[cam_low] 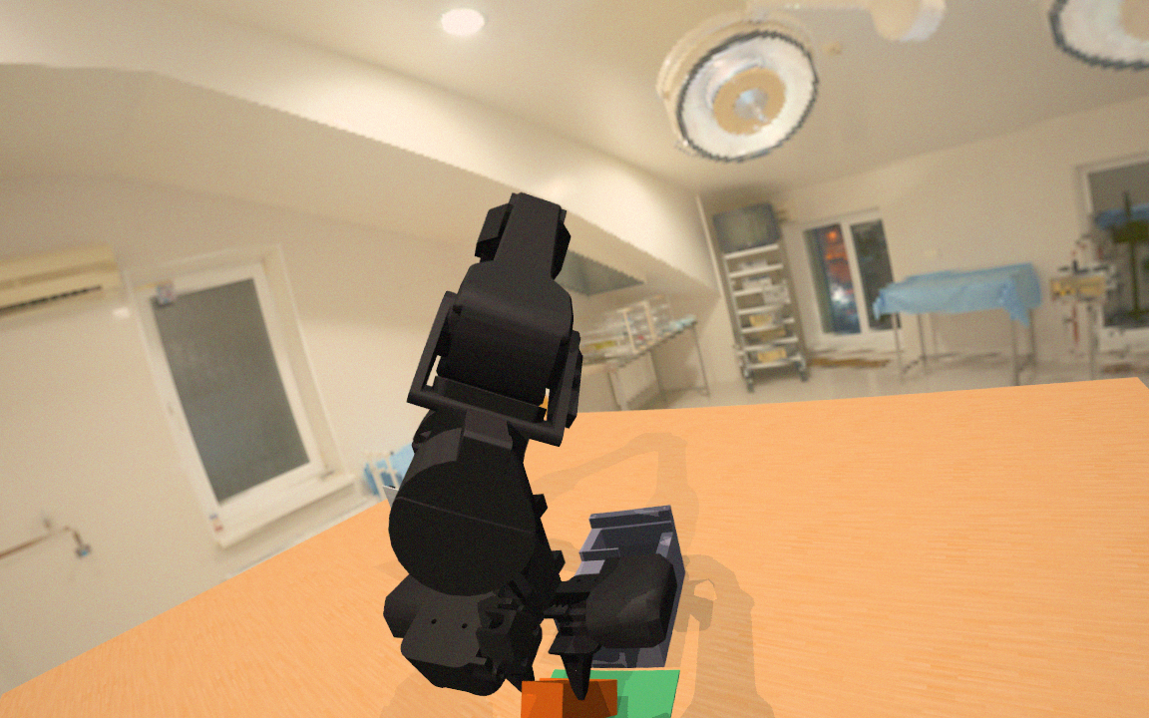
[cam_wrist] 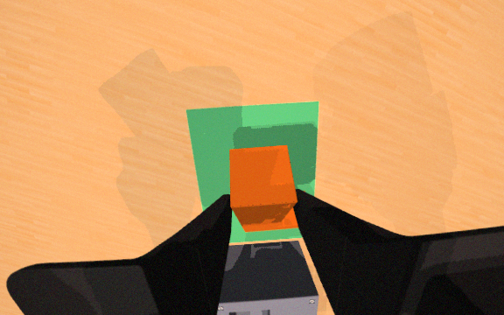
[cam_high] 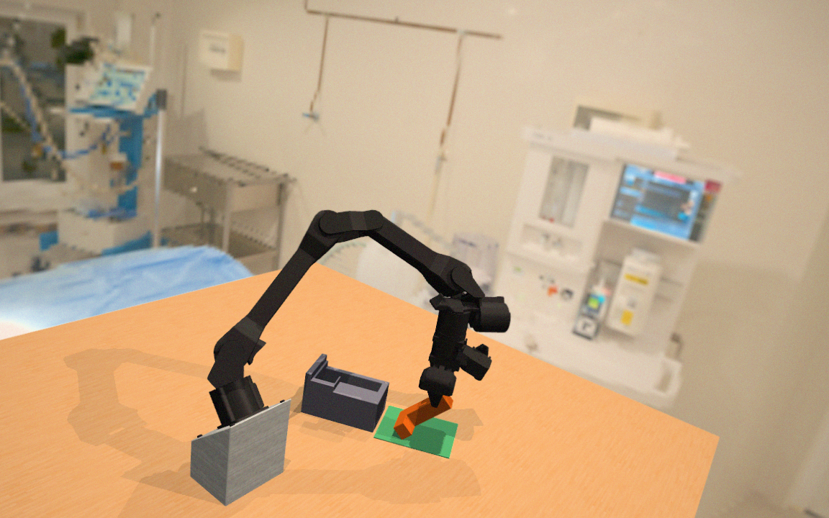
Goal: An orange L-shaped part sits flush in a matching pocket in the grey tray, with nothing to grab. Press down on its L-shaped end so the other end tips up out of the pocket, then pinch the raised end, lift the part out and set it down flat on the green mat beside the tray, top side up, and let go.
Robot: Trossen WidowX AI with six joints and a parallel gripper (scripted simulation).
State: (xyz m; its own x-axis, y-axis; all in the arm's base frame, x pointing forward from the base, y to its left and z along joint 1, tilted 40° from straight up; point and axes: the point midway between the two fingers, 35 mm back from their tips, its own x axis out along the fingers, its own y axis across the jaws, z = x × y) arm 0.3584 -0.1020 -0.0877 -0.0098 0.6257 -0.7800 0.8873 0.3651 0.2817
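the black pincer (cam_wrist: 262,199) points down over the green mat (cam_wrist: 210,144), its fingers spread slightly, flanking the upper end of the orange l-shaped part (cam_wrist: 261,177) without a firm pinch. the part slopes down and away from the fingertips, its lower end resting on the mat. the grey tray (cam_high: 345,393), its pocket vacant, sits just behind the pincer, beside the mat on the wooden table (cam_high: 565,419).
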